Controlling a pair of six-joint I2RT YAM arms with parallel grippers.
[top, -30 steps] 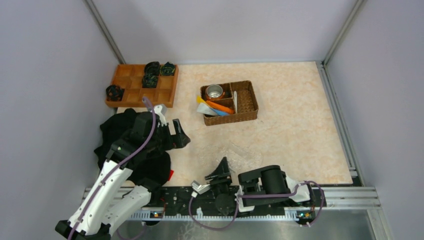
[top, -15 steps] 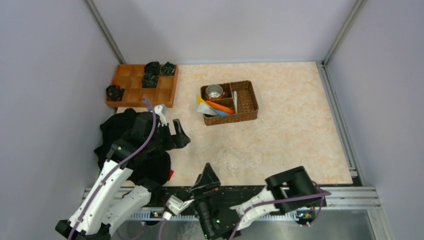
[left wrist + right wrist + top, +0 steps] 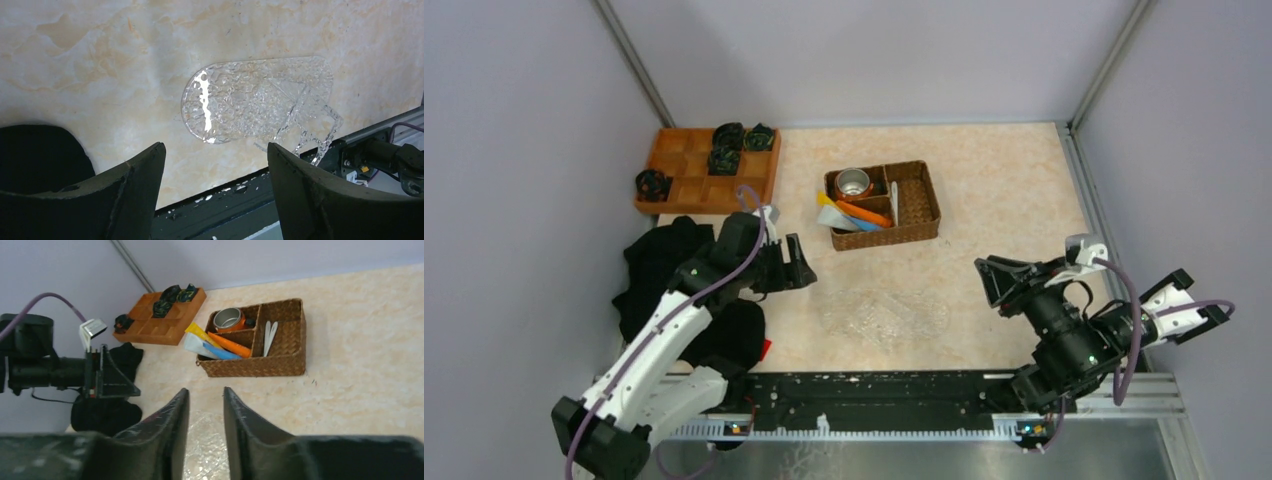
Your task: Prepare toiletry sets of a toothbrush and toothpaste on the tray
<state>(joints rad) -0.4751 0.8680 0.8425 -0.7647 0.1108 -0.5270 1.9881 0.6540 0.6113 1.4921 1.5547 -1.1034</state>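
- We are finding the tray [image 3: 882, 318] lying flat near the front edge, between the arms, with nothing on it.
- Tubes [image 3: 227, 345] and toothbrushes [image 3: 270, 336] are sitting in the basket [image 3: 260, 367], well apart from the tray.
- Left gripper [image 3: 215, 160] is hanging near the tray, fingers spread, empty.
- Right gripper [image 3: 206, 405] is showing only a slim gap, pinching nothing.
- We are worrying that the slim brushes, lying flat between wicker walls, may slip out of a pinch, and that a nudge may skid the light tray.

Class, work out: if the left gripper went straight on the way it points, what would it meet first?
Probably the clear tray, lying flat straight ahead between the left gripper's open fingers; possibly bare table just short of it, since depth is unclear.
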